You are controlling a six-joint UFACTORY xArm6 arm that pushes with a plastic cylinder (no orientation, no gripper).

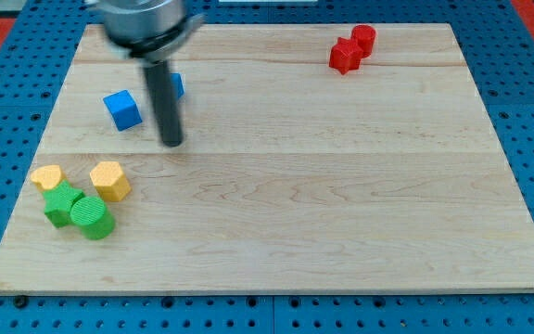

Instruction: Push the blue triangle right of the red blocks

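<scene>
My tip point(171, 142), a bare rod holding nothing, rests on the wooden board point(295, 213) just right of the blue cube point(122, 109); the blue triangle point(176, 86) peeks out behind my rod; the red blocks point(351, 49) sit near the top edge, with bare board between us; yellow blocks point(109, 180) and green blocks point(80, 211) crowd the lower-left corner.

1. The small blue plastic triangle block point(177, 86) lay near the upper left of the pale wooden counter point(341, 213), mostly hidden behind the dark rod, so only a sliver of it showed at the rod's right edge.
2. The red plastic star-shaped block point(344, 56) sat near the counter's top edge, well to the view's right of the blue triangle.
3. The red plastic cylinder block point(364, 39) stood just above and to the right of the red star, touching it or nearly so.
</scene>
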